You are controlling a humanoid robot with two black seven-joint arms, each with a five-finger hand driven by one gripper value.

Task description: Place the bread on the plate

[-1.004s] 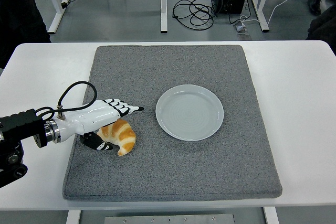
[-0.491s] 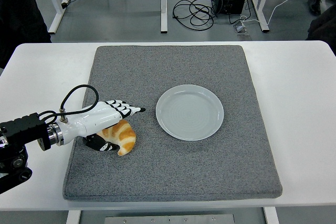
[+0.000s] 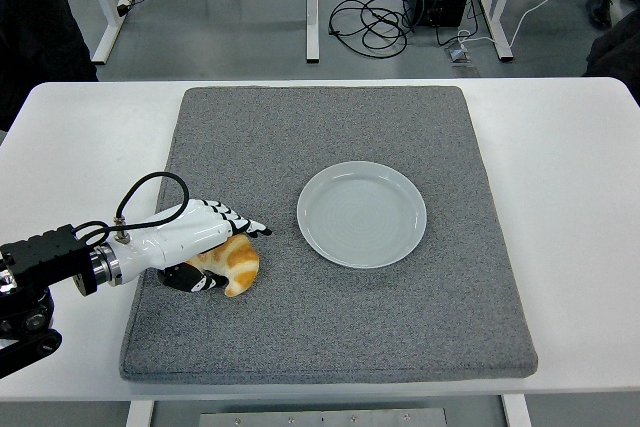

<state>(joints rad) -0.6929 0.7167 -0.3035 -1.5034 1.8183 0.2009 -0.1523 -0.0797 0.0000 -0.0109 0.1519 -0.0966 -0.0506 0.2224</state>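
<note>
Bread (image 3: 236,264) under left hand (image 3: 200,242) — on mat (image 3: 330,317)

A single high head camera faces forward and down over the white rectangular table (image 3: 560,207), floor visible toward 12 o'clock.

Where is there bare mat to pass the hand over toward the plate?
Bare mat runs between the croissant and the plate, and along the near edge. The far strip behind the plate is free too. Only the left hand over the croissant is crowded.
</note>
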